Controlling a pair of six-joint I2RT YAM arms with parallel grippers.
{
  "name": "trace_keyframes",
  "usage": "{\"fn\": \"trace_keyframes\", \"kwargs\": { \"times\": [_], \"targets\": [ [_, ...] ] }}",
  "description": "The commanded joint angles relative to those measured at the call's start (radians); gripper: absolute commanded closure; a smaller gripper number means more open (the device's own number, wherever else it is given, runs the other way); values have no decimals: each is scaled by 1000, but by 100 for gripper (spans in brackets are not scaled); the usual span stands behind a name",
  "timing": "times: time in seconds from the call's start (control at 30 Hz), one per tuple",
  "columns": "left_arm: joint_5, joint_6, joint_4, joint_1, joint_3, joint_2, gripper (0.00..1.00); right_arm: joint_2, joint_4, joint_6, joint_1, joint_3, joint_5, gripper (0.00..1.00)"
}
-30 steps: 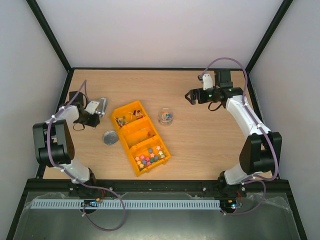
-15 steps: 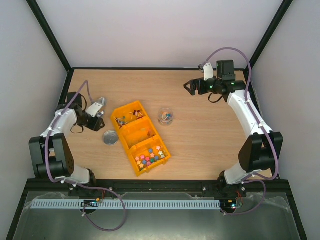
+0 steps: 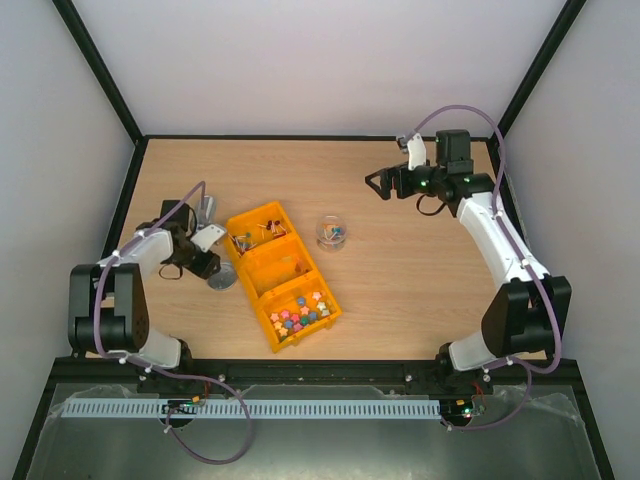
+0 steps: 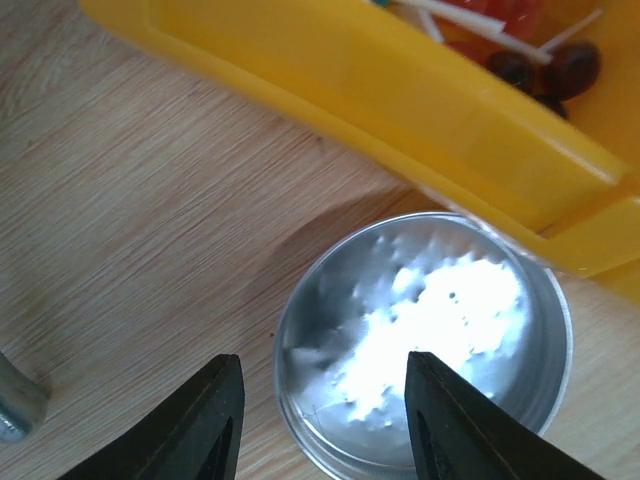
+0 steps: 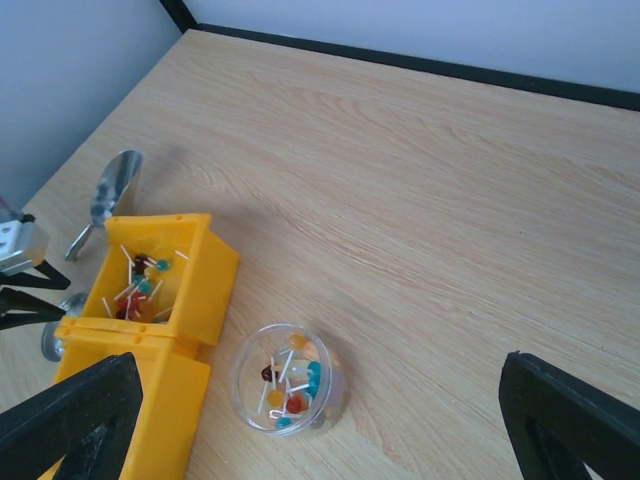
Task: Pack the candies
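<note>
Candies [image 5: 140,283] in yellow tray's [image 4: 380,100] 11 o'clock bin + clear jar [image 5: 288,382] at tray's 2 o'clock: tiny, light, prob slick, so scoop [image 5: 112,188] beats pinching; L tool [image 4: 325,400] spread over metal lid [image 4: 420,330], R tool [image 3: 377,186] spread, empty.

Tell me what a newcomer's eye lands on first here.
The bright yellow plastic three-compartment tray, left of the table's middle, stands out most, its near compartment full of multicoloured candies. Just right of it stands a small clear round cup holding more of them. Close beside the tray's left wall lies a shiny round metal lid, with the left gripper open right above it.
</note>
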Motion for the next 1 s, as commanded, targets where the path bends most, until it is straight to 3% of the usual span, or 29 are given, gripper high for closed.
{"fn": "trace_keyframes", "kwargs": {
  "times": [0.0, 0.23, 0.63, 0.8, 0.97],
  "targets": [
    [-66, -22, 77, -3, -28, 23, 54, -47, 44, -1, -5, -23, -53, 1],
    [-138, -17, 118, -11, -39, 61, 64, -37, 33, 8, -5, -27, -68, 1],
    [-168, 37, 53, -7, -60, 31, 97, -25, 23, -30, 32, -36, -60, 2],
    [-136, 103, -101, 32, -1, -15, 98, -38, 27, -106, 97, -45, -44, 1],
    [58, 221, -415, 57, 170, 1, 98, -58, 47, -204, 172, -60, -54, 0]
  ]
}}
